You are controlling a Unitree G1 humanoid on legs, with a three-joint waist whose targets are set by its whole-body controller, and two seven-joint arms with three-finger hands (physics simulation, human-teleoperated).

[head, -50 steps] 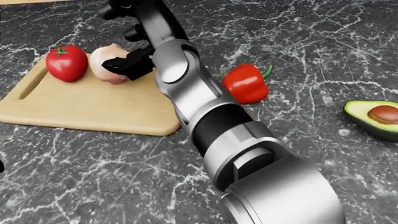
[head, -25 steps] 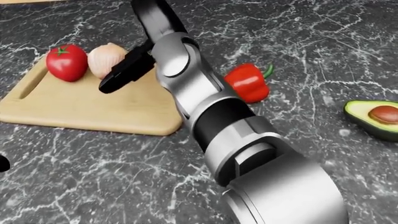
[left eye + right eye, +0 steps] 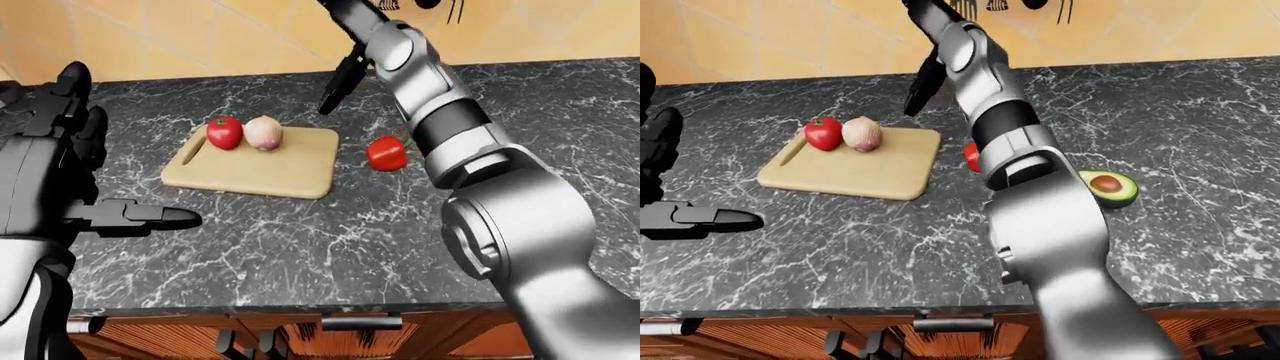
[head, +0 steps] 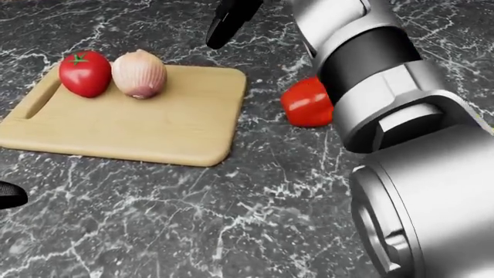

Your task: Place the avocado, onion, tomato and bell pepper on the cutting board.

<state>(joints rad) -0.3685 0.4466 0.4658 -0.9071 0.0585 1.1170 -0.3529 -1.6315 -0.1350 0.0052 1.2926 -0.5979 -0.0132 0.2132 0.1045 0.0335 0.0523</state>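
Note:
The wooden cutting board [image 4: 116, 130] lies on the dark marble counter. The tomato [image 4: 85, 72] and the onion [image 4: 139, 73] stand side by side at its upper left. The red bell pepper [image 4: 306, 103] lies on the counter just right of the board, partly behind my right forearm. The halved avocado [image 3: 1107, 186] lies further right, seen only in the right-eye view. My right hand [image 4: 227, 23] is open and empty, raised above the counter past the board's upper right corner. My left hand [image 3: 130, 217] is open and empty at the left, well off the board.
My right arm [image 4: 401, 116] fills the right side of the head view and hides the avocado there. A tiled wall [image 3: 200, 37] rises behind the counter. The counter's near edge [image 3: 300, 311] has cabinet drawers below it.
My right hand has let go of the onion and lifted up and away from the board. The onion stays on the board beside the tomato.

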